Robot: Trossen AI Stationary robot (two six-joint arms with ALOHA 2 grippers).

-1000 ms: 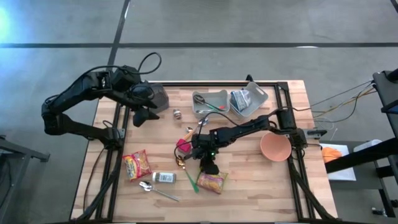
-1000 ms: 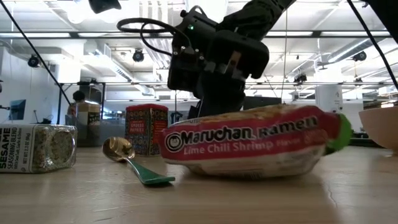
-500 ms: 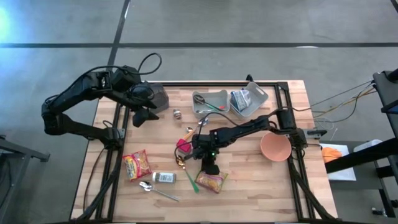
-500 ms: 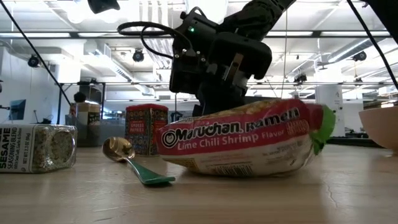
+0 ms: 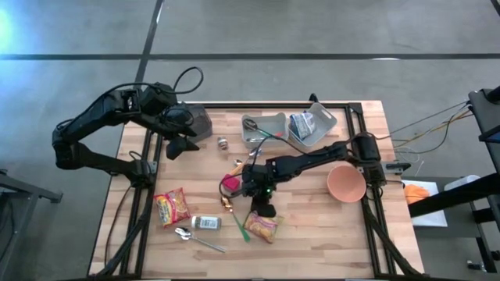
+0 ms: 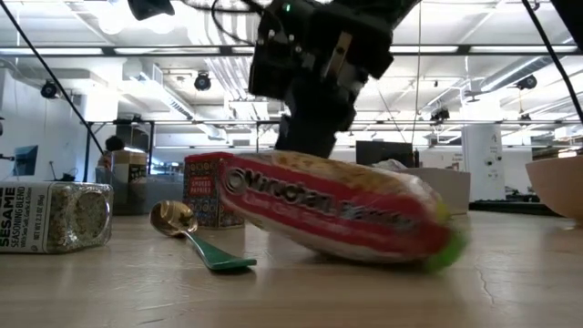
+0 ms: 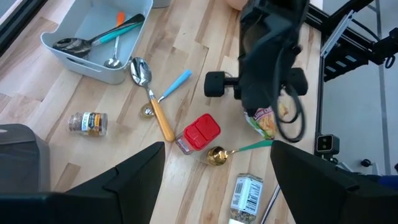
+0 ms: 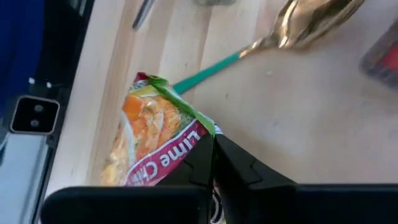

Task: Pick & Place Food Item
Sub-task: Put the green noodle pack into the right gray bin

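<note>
Your right gripper [image 5: 264, 211] is pinched tight on the edge of the Maruchan ramen packet [image 6: 342, 210], near the front middle of the desk [image 5: 328, 234]. The packet hangs tilted in the low view, one end raised under the gripper, the other end low by the desk surface; can't tell if that low end touches. In the right wrist view your fingers [image 8: 217, 158] meet on the packet's rim.

Your left gripper [image 5: 176, 147] hovers over the desk's back left, fingers spread, nothing between them.

Just beside the packet lies the gold spoon with a green handle [image 6: 187, 232]. A sesame seasoning jar [image 6: 50, 216] lies on its side further left in the low view. A second ramen packet [image 5: 171, 207] sits at the front left. A red box [image 7: 200, 132] and a yellow-handled spoon [image 7: 152, 99] lie mid-desk. A grey bin [image 5: 266, 129] with utensils stands at the back, and an orange bowl [image 5: 346, 185] sits at the right.
</note>
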